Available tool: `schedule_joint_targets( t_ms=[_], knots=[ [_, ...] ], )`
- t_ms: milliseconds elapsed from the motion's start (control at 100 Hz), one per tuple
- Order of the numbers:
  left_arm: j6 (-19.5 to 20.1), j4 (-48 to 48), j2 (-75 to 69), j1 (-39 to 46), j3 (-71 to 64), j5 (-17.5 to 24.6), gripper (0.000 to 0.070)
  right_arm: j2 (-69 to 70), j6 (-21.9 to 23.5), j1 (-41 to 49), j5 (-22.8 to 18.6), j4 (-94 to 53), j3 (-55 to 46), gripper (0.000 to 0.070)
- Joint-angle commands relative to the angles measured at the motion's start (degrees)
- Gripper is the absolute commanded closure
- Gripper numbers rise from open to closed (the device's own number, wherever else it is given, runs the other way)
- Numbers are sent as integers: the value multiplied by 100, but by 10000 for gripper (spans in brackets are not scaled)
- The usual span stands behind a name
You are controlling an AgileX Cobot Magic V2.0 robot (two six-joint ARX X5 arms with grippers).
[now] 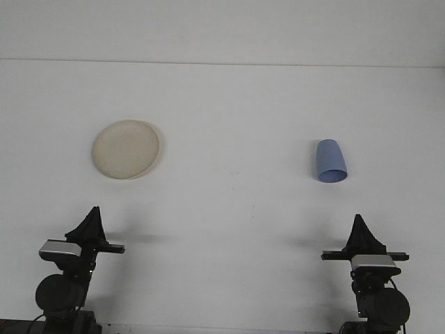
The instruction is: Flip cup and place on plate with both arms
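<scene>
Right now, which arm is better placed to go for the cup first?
The right arm. The blue cup lies on its side on the table's right half, straight ahead of the right tool, while the left tool sits below the plate, far across from the cup.

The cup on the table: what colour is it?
Light blue; the cup shows best in the front view.
</scene>
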Motion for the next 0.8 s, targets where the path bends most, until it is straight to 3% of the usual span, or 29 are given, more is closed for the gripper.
schedule_joint_targets(
  t_ms=[0, 380, 790],
  knots=[
    [22, 83, -7, 4, -111, -31, 689, -11, 2, 0, 7, 63, -11, 700],
    [22, 81, -7, 4, -111, -31, 689, 9, 4, 0, 7, -579, 568, 700],
    [22, 81, -7, 4, -111, -31, 689, 1751, 208, 0, -13, -3340, 3451, 700]
  ],
)
